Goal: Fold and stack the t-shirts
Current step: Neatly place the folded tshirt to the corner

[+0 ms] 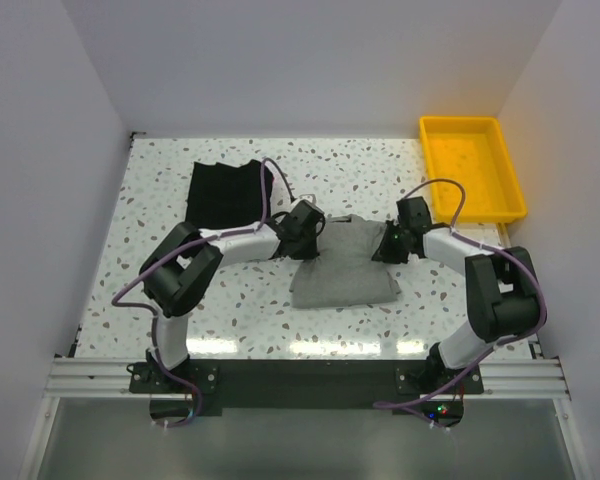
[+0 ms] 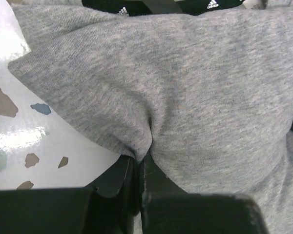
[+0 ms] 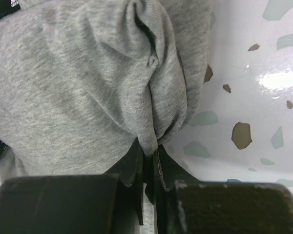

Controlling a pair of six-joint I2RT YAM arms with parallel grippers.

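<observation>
A heather-grey t-shirt (image 1: 345,268) lies partly folded at the middle of the table. My left gripper (image 1: 315,245) is shut on its left edge, and the grey cloth (image 2: 185,87) bunches into the closed jaws (image 2: 142,158). On the other side my right gripper (image 1: 383,248) is shut on the shirt's right edge, where several folds of fabric (image 3: 156,97) are pinched between the jaws (image 3: 149,152). A folded black t-shirt (image 1: 223,193) lies flat at the back left, behind the left arm.
A yellow plastic tray (image 1: 472,168) stands at the back right corner. White walls close in the speckled table (image 1: 230,315) on three sides. A black band with white logos (image 2: 166,6) shows at the top of the left wrist view.
</observation>
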